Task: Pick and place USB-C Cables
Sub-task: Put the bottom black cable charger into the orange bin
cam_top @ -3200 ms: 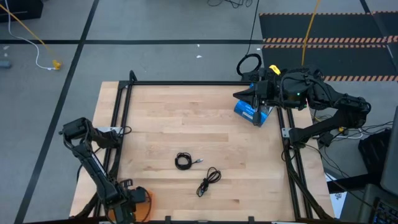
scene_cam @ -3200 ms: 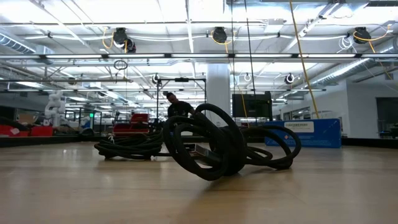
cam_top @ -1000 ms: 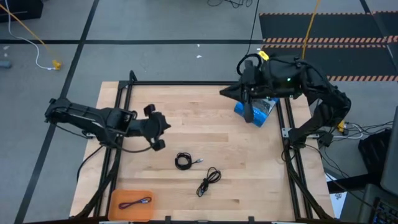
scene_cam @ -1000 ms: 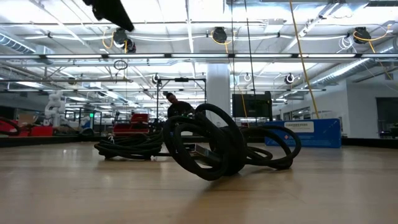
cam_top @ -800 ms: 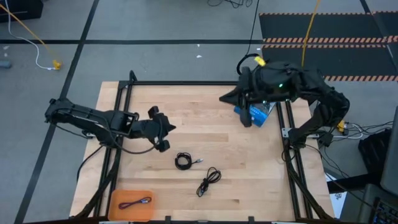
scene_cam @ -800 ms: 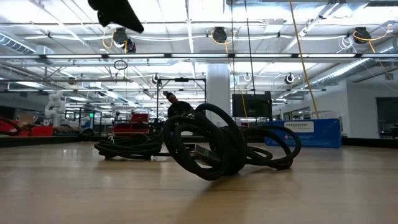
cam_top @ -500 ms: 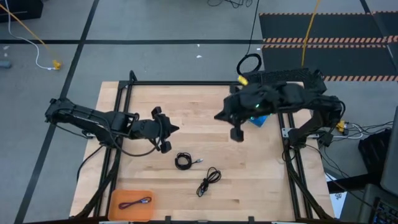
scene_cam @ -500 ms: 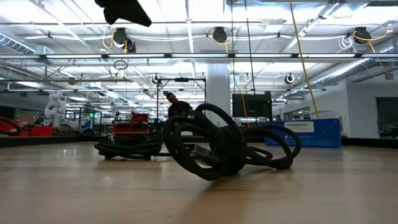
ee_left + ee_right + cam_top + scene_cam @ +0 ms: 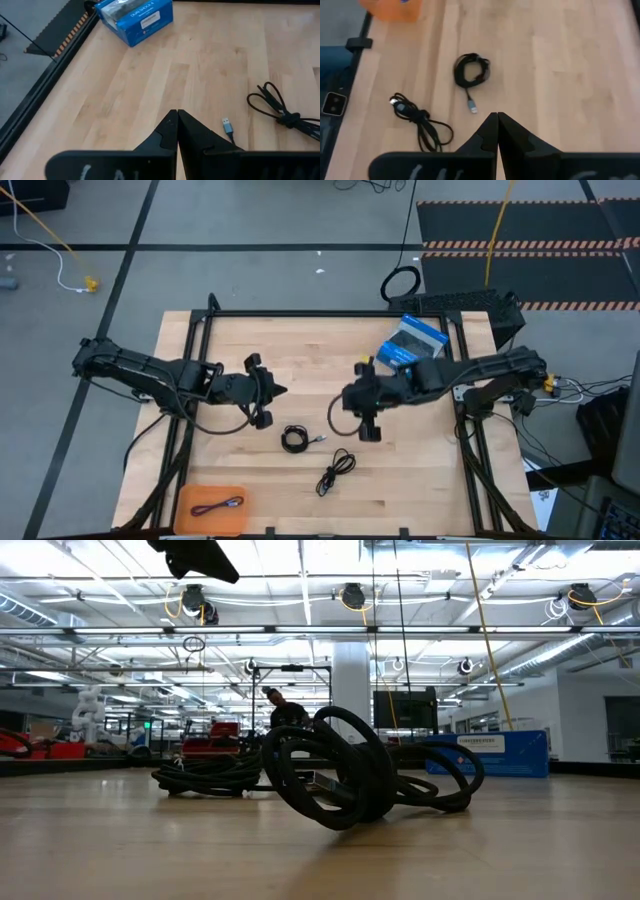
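USB-C Cables, going L to R in the high view: purplish-blue cable lies folded in an orange tray at the tabletop's near-left corner, well apart from both grippers, nearer-left of the L one. Left gripper sits over the tabletop's left-centre, arm reaching in from the left edge; its wrist view shows the two dark fingers pressed together to a point, nothing between them. Tight black coil lies just past that gripper toward the near edge, between the two grippers and a bit nearer; its light-blue plug sticks out to the right. Loose black bundle is right of the coil and nearer the edge, apart from it, roughly below the right gripper. R gripper hangs over the centre, arm stretched in from the right side; wrist view shows its fingers closed tip to tip, empty, w/ coil and bundle both ahead of it on the wood. Blue packaged box rests far-right, behind the R arm, tilted. Low view: bundle up close at centre frame, coil behind it to the left, a dark bit of arm at top left.
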### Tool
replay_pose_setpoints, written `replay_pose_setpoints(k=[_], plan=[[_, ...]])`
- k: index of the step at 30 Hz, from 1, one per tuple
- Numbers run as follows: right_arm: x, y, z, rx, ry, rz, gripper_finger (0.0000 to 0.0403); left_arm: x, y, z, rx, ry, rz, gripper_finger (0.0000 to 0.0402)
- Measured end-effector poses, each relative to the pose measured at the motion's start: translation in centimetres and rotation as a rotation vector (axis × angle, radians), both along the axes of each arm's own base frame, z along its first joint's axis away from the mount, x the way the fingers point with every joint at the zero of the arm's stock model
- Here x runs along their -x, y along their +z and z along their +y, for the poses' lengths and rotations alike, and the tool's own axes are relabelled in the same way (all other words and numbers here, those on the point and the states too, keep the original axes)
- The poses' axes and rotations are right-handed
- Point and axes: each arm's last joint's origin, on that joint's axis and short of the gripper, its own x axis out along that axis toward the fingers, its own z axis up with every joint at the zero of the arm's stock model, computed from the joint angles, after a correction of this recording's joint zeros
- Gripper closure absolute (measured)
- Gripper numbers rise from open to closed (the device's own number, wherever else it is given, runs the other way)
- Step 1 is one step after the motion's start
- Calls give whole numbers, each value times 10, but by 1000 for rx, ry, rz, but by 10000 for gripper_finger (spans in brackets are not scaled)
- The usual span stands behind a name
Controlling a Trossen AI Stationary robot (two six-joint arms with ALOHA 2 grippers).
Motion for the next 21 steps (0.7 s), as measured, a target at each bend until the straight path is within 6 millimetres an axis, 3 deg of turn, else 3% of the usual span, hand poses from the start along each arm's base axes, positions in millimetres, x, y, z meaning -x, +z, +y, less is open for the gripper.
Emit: replay_pose_setpoints(k=[9, 21], plan=[[-5, -40, 23, -8, 66, -32, 403, 0, 0, 0, 0, -1, 1, 394], [0, -53, 46, -54, 80, -33, 403, 0, 0, 0, 0, -1, 1, 394]])
